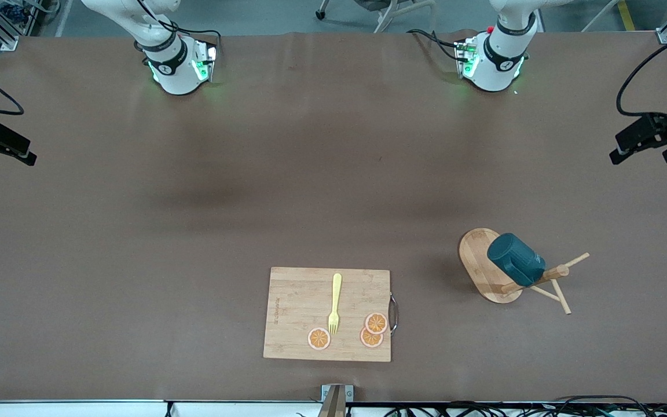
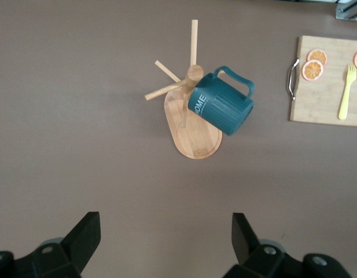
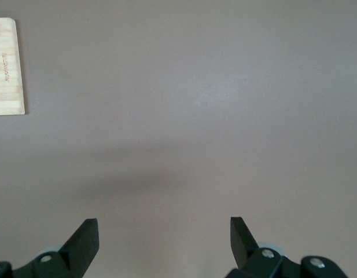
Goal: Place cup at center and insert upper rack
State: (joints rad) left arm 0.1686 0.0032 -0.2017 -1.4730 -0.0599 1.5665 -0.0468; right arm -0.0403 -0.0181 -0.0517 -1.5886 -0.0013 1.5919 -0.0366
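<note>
The dark teal cup (image 1: pixel 516 259) hangs tilted on a peg of the upper rack (image 1: pixel 480 267), a bamboo mug tree with an oval base, toward the left arm's end of the table. The left wrist view shows the cup (image 2: pixel 221 104) with its handle up, against the rack's (image 2: pixel 197 139) post. My left gripper (image 2: pixel 165 223) is open high over bare table, well short of the rack. My right gripper (image 3: pixel 164 229) is open too, over bare table with nothing between its fingers. Both grippers show in the front view. The left arm is moving; the right arm waits.
A bamboo cutting board (image 1: pixel 296 315) lies near the table's front edge, carrying a yellow fork (image 1: pixel 334 302) and three orange slices (image 1: pixel 319 338). Its metal handle (image 1: pixel 393 313) faces the rack. My black grippers hang at both table ends.
</note>
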